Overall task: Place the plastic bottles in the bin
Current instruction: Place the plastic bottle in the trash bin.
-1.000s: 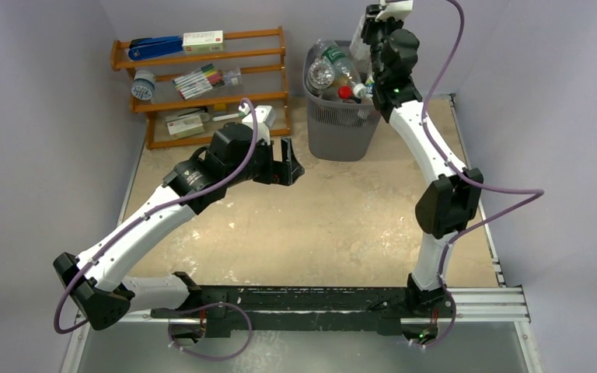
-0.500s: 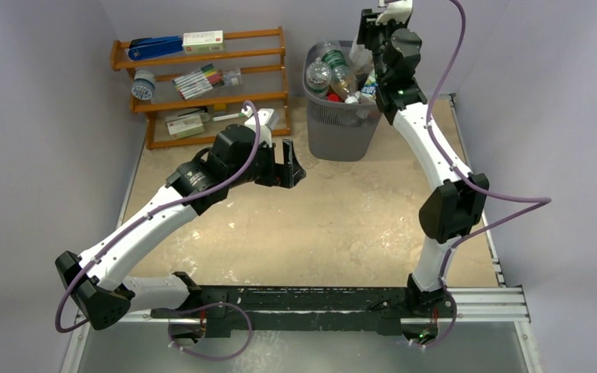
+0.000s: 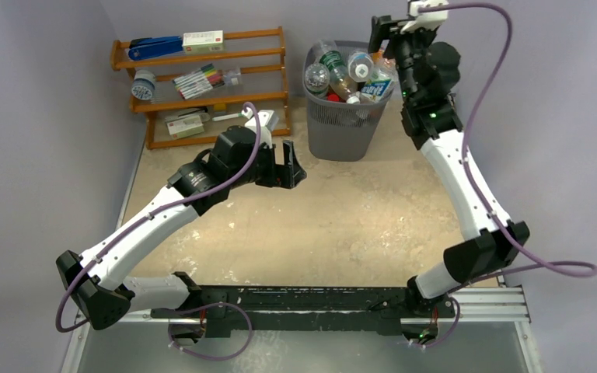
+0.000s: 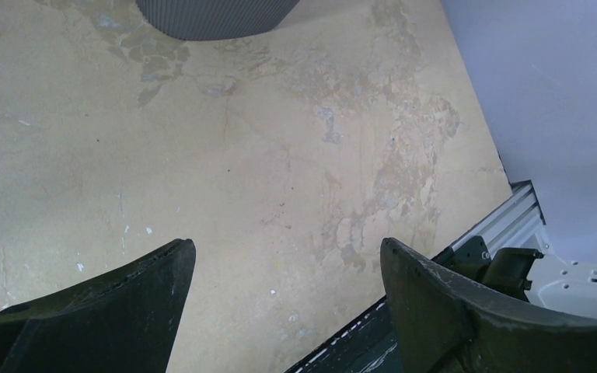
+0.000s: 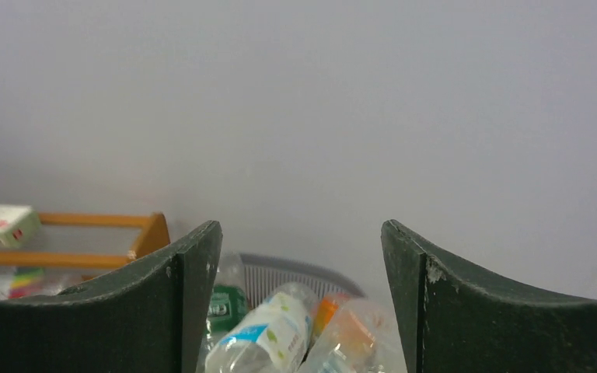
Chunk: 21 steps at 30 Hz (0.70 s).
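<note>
The bin (image 3: 342, 128) is seen at the far side of the table (image 3: 319, 225), just right of the rack (image 3: 202, 78). It is a dark grey mesh basket with a rounded-square rim, narrowing toward its foot. It is heaped to the rim with the bottles (image 3: 350, 74), mostly clear and crumpled. A green label, a red cap and a blue-and-white label can be made out among them. In the right wrist view a white-and-blue labelled bottle (image 5: 268, 338) and an orange one (image 5: 342, 334) are seen lying just under the fingers.

The right gripper (image 3: 382, 40) is held above the bin's far right corner. Its jaws are parted, and nothing is gripped between them. The left gripper (image 3: 289, 165) is held over the bare table in front of the bin, spread wide and empty.

Compared with a second ago, the right arm has been swung out to the right. Its elbow has been lowered toward the table's right edge. The bin's right side, then covered by the arm, is now exposed. The left arm has barely been moved.
</note>
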### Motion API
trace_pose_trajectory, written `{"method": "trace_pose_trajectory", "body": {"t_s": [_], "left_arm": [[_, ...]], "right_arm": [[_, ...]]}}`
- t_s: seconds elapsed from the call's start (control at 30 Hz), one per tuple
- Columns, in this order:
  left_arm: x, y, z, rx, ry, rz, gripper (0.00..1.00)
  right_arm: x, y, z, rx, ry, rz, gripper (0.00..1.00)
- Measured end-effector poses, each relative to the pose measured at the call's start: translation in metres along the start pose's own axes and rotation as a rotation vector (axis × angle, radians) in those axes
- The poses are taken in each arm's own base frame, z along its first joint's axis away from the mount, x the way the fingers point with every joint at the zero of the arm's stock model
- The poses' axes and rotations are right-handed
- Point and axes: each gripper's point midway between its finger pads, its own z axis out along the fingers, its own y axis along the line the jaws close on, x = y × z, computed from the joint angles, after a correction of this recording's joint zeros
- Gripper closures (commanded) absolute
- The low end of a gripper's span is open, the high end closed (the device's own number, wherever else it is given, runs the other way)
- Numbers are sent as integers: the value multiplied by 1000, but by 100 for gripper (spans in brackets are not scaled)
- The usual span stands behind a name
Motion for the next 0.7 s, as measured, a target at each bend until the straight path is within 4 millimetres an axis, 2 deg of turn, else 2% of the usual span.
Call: {"method": "trace_pose_trajectory", "body": {"t_s": [0.13, 0.23, 0.3, 0.33, 0.4, 0.47, 0.53, 0.63, 0.67, 0.7], "left_arm": [[-2, 5, 1, -28, -11, -7, 11], [-2, 12, 6, -64, -15, -9, 11], [-2, 19, 12, -101, -16, -10, 11], [-2, 24, 16, -122, -14, -12, 11], [-3, 35, 24, -165, -12, -19, 11], [-4, 49, 34, -209, -9, -30, 11], [-7, 62, 44, -242, -7, -43, 11], [-13, 80, 61, -276, -11, -67, 11], [-13, 84, 66, -281, -9, -73, 11], [-14, 89, 73, -287, -5, -81, 12]], "right_arm": [[-56, -18, -9, 21, -57, 62, 21], [-94, -55, -4, 61, -76, 124, 21], [-102, -86, -1, 102, -64, 159, 21], [-100, -100, 1, 118, -45, 179, 21], [-77, -129, 2, 147, 25, 232, 21], [-38, -152, 0, 157, 122, 304, 22], [10, -173, -6, 174, 226, 389, 21], [107, -198, -14, 197, 417, 566, 21], [123, -208, -15, 214, 441, 592, 22], [148, -212, -14, 219, 484, 633, 22]]}}
